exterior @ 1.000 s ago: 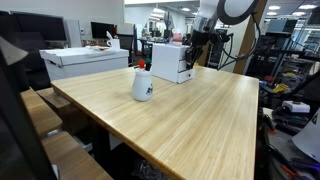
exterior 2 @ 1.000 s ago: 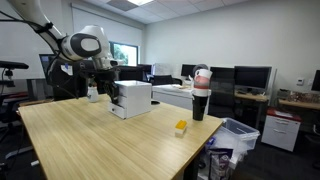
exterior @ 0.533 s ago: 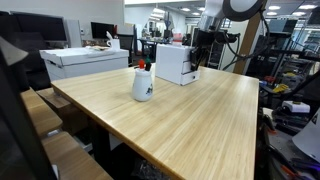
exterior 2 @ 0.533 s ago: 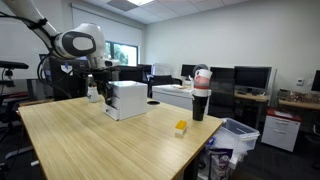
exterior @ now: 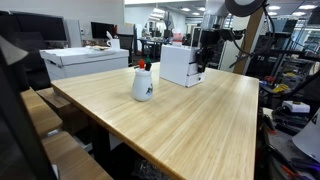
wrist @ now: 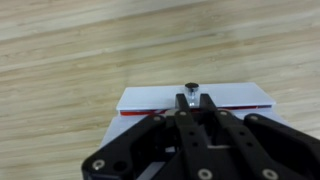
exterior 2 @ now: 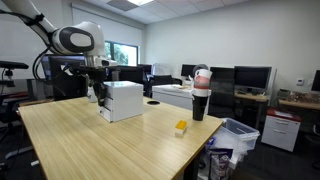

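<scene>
On the left of the long light wooden table (exterior: 200,120) sits a small white round jug with a dark mark (exterior: 143,84). It is well apart from the arm.

Further right stands a white boxy drawer unit with a thin red stripe (exterior: 178,65), near the far end of the table. The black gripper (exterior: 200,66) is just beside it, right up against its right side. From the opposite side of the room, an exterior view shows the gripper (exterior 2: 100,95) at the drawer unit's left side.

In the wrist view the white drawer unit (wrist: 150,99) lies straight ahead of the gripper (wrist: 195,100) – so close that they seem to touch. Its long side runs left to right, across the way the gripper points. The two black fingers (wrist: 183,108) are pulled in close together – a narrow grip. It cannot be told whether they pinch a bit of the drawer unit's edge.
</scene>
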